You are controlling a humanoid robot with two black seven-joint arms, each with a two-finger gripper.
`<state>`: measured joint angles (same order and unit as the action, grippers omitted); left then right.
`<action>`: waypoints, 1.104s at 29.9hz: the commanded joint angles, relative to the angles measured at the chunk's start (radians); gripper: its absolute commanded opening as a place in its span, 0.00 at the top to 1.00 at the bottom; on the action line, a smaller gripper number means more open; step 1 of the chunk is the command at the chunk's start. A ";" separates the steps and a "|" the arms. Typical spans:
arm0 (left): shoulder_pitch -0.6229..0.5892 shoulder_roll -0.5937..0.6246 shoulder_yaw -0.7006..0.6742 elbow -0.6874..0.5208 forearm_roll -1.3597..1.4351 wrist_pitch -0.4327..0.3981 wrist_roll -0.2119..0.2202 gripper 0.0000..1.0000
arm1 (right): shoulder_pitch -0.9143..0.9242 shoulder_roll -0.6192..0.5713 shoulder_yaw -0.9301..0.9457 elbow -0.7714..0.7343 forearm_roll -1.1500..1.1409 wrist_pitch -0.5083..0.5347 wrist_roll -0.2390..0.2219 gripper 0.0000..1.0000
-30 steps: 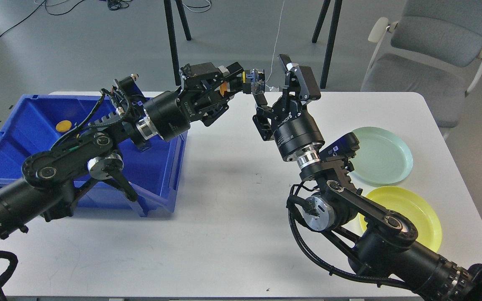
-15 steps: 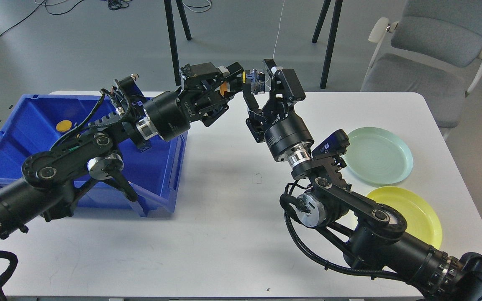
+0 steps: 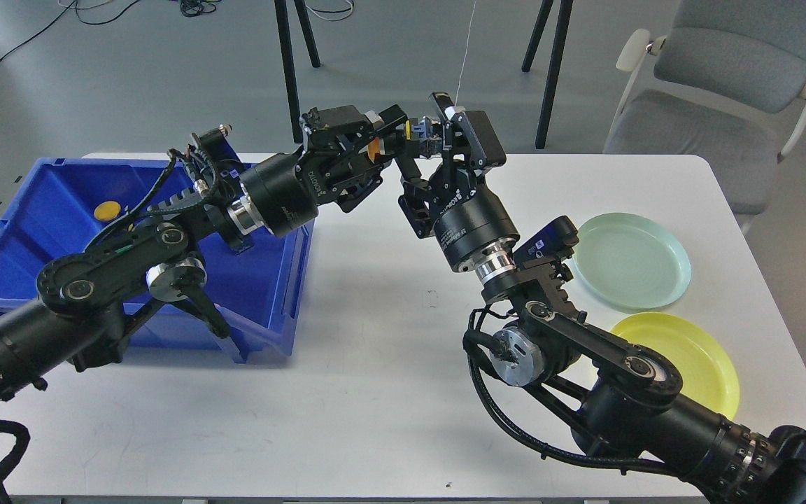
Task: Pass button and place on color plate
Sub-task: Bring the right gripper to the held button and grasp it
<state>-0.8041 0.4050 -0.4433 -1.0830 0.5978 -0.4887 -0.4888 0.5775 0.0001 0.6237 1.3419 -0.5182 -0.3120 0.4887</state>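
White rectangular table (image 3: 375, 392) carries everything. At its left end sits a deep blue plastic bin (image 3: 18, 231), with one round orange button (image 3: 107, 209) lying on the bin floor near the far left corner. At the right end lie a pale green round plate (image 3: 632, 261) and, nearer the robot, a yellow round plate (image 3: 690, 360), just beside each other. Both black arms meet above the table's far edge, mid-air. Left gripper (image 3: 413, 136) has its fingers closed on a small yellow-and-blue button (image 3: 417, 131), held well above the table. Right gripper (image 3: 431, 143) reaches up to the same spot, fingers spread wide on either side of the held button; whether they touch it, I cannot tell.
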 commanded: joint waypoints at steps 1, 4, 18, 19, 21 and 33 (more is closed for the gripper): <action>0.000 0.000 0.000 0.000 0.000 0.000 0.000 0.98 | 0.004 0.000 -0.033 0.003 0.000 -0.002 0.000 0.14; 0.000 0.000 0.000 0.000 0.000 0.000 0.000 0.98 | 0.007 0.000 -0.044 0.003 -0.003 -0.004 0.000 0.25; 0.000 0.000 0.000 0.000 -0.001 0.000 0.000 0.96 | -0.002 0.000 -0.039 0.023 0.000 -0.029 0.000 0.92; 0.000 0.000 0.000 0.000 0.000 0.000 0.000 0.95 | -0.002 0.000 -0.039 0.023 0.000 -0.029 0.000 0.94; 0.005 0.000 0.000 0.000 -0.001 0.000 0.000 0.88 | 0.001 0.000 -0.039 0.023 0.000 -0.029 0.000 0.96; 0.037 -0.003 -0.055 0.003 -0.003 0.000 0.000 0.11 | -0.014 0.000 -0.044 0.037 0.000 -0.029 0.000 0.99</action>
<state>-0.7676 0.4017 -0.4972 -1.0843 0.5950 -0.4900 -0.4895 0.5709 0.0002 0.5805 1.3681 -0.5182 -0.3420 0.4886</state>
